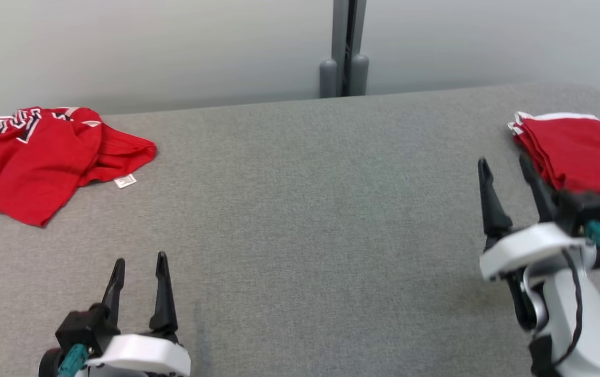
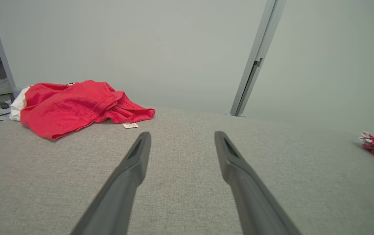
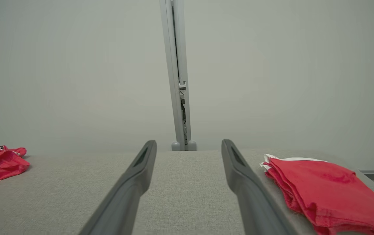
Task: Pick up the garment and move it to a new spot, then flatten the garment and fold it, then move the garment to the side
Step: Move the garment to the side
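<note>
Figure. Table [image 1: 305, 220] and both arms before the first grasp. The crumpled red garment [image 1: 53, 157] lies far to the left of the grey post [image 1: 348, 47], close to the table's left edge, with its white label [image 1: 125, 181] on the side facing the post. A folded red stack [image 1: 577, 152] lies far to the right of the post.

Likely faults, as judged from this layout:
- A pinch on a single loose layer would probably trail the heap across the cloth surface rather than lift it.
- A sideways nudge could push the garment over the near edge.
- The right gripper [image 1: 503, 158] hangs just beside the folded stack, on the side towards the post, so a careless swing may ruffle that stack.

The left gripper [image 1: 140, 257] sits left of the post, well short of the garment. Both pairs of jaws are spread fully apart, empty and touching nothing.
</note>
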`<state>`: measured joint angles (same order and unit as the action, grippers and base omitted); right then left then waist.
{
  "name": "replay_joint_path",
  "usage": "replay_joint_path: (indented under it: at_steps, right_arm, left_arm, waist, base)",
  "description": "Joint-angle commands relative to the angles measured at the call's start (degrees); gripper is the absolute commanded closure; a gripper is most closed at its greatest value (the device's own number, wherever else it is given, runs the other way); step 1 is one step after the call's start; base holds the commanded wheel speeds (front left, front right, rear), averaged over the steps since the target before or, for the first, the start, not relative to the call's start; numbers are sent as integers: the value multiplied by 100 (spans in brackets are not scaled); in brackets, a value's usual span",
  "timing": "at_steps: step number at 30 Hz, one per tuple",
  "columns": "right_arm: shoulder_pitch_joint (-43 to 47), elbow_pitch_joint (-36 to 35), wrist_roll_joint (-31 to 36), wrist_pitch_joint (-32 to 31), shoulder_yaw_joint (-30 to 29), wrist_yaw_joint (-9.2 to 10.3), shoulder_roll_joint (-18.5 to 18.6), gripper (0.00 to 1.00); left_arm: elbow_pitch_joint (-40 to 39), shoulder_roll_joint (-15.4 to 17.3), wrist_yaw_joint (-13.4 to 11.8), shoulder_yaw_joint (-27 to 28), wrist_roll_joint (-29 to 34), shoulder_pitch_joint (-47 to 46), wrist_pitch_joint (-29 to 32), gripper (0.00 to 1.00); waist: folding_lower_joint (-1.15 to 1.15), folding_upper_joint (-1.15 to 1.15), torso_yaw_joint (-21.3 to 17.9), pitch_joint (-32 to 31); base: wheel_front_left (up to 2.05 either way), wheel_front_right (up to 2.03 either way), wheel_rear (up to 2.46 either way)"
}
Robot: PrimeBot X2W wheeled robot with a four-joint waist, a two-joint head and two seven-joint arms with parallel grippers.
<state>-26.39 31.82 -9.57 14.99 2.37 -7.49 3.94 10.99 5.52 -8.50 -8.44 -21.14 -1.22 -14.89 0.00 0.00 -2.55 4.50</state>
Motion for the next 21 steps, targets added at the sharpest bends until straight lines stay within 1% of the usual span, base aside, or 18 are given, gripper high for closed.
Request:
replay_joint_path:
  at_steps: [1, 4, 10, 21]
  right_arm:
    - [351, -249, 108, 29, -39, -1, -49, 0]
    - [655, -457, 84, 29, 63, -1, -87, 0]
    - [1281, -908, -256, 29, 276, -1, -87, 0]
    - [1645, -991, -356, -5, 278, -1, -89, 0]
  left_arm:
    - [2, -12, -44, 33, -27, 119, -26, 0]
    - [-13, -31, -54, 35, -39, 190, -31, 0]
    - [29, -93, -33, -47, -8, 290, -32, 0]
    - [47, -117, 1, -47, 61, 331, -35, 0]
  waist:
    - [0, 0, 89, -124]
    - [0, 0, 124, -183]
    - [0, 0, 216, -338]
    - [0, 0, 253, -433]
  base:
    - [0, 0, 0]
    - [0, 0, 0]
    - [0, 0, 0]
    - [0, 0, 0]
